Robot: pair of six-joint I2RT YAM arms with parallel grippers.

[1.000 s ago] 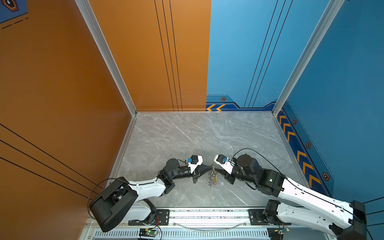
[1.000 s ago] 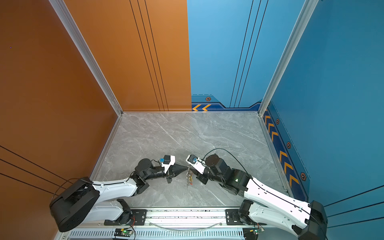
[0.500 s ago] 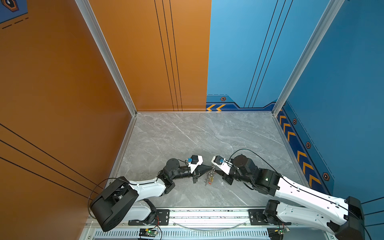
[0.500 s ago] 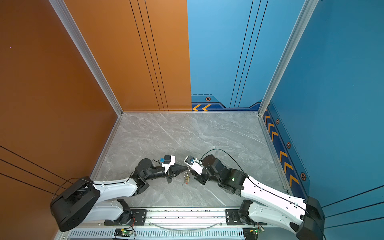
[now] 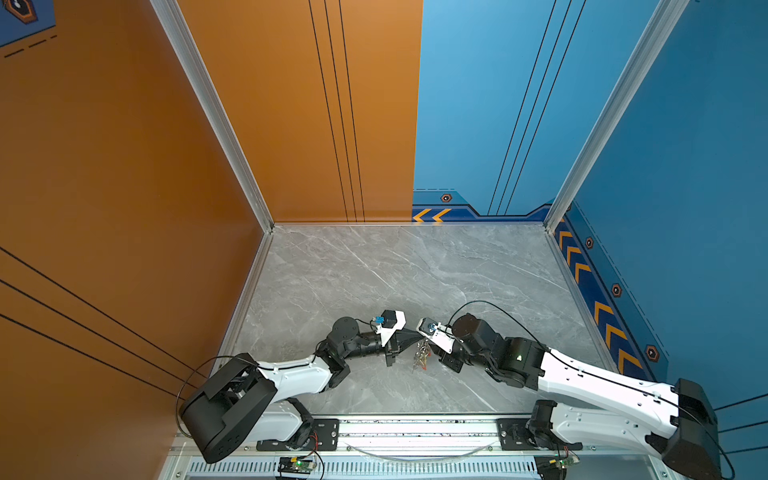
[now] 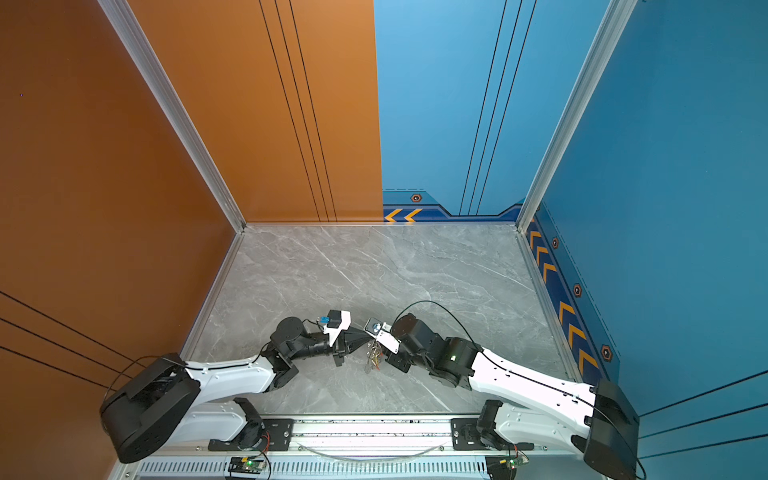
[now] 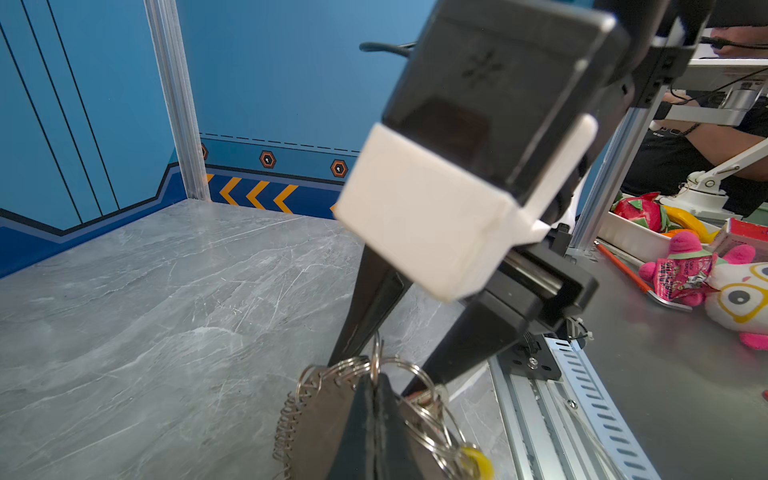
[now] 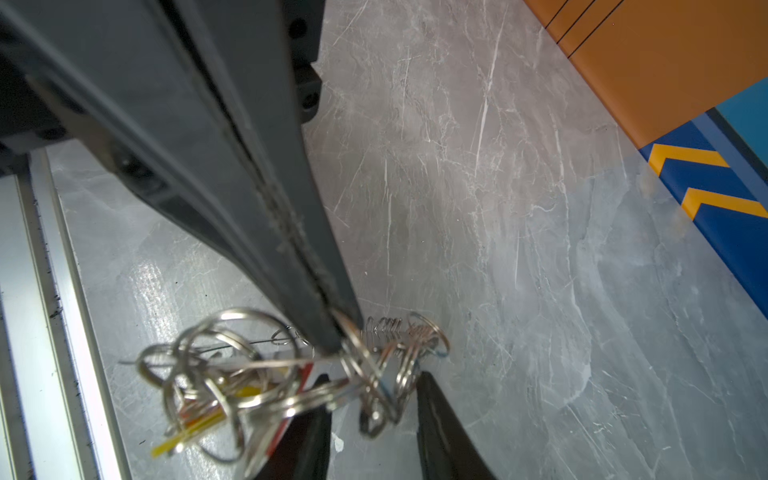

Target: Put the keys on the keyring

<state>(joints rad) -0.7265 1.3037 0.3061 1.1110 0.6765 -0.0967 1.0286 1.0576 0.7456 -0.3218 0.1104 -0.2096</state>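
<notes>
The left jaws are pinched shut on the keyring [image 8: 351, 336]. A tangle of silver rings hangs from it, with the keys [image 8: 187, 433] dangling among them, yellow and red tags showing. In both top views the bundle is near the rail [image 5: 415, 428], about midway along it and well above the counter [image 5: 374, 270]. Its lowest rings hang clear of the counter. The right jaws stand part open, one tip on each side of the rings, clamping nothing.

The step in hand looks like singling out one key or loop to work onto the held ring. To do it well, the left jaws should hold firm and motionless so the ring gives a fixed target. The right jaws should close on a single flat tag or key head rather than on the cluster, since thin rings will likely slip or twist out of a broad pinch. Slow approach parallel to the rail would help. A snagged loop could drag the whole bundle out of the left grip.
</notes>
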